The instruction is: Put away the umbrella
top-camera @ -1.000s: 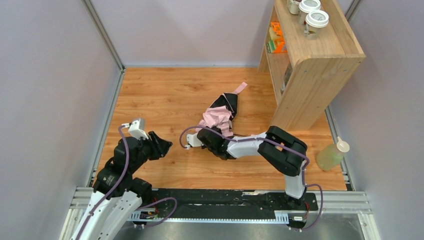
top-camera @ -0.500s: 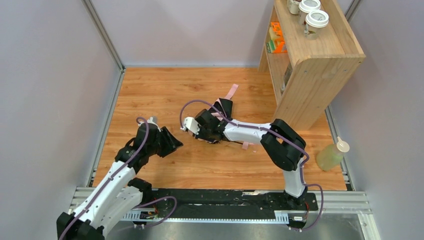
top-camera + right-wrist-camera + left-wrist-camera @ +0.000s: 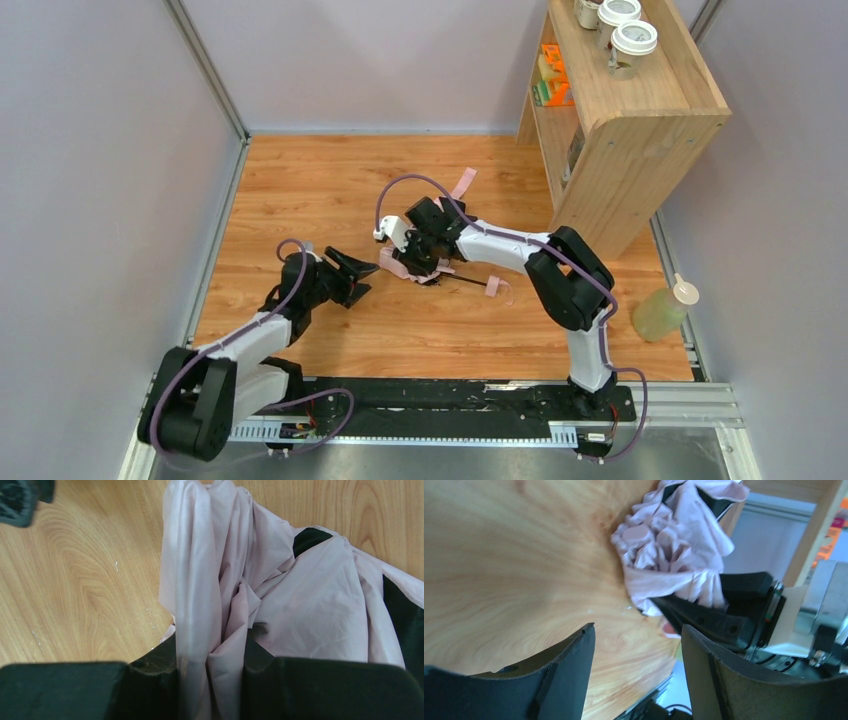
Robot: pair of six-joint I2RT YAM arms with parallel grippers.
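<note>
The umbrella (image 3: 400,266) is lying crumpled mid-scene on the wooden table (image 3: 300,190), its pale pink canopy bunching in folds with black lining showing. The right gripper (image 3: 210,670) is pinching a gather of that fabric. The left gripper (image 3: 636,640), just left, is gaping wide, holding nothing.

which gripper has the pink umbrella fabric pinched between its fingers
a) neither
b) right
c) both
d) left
b: the right wrist view shows the right gripper closed on a bunch of the umbrella fabric, while the left gripper stands open with only bare wood between its fingers.
</note>
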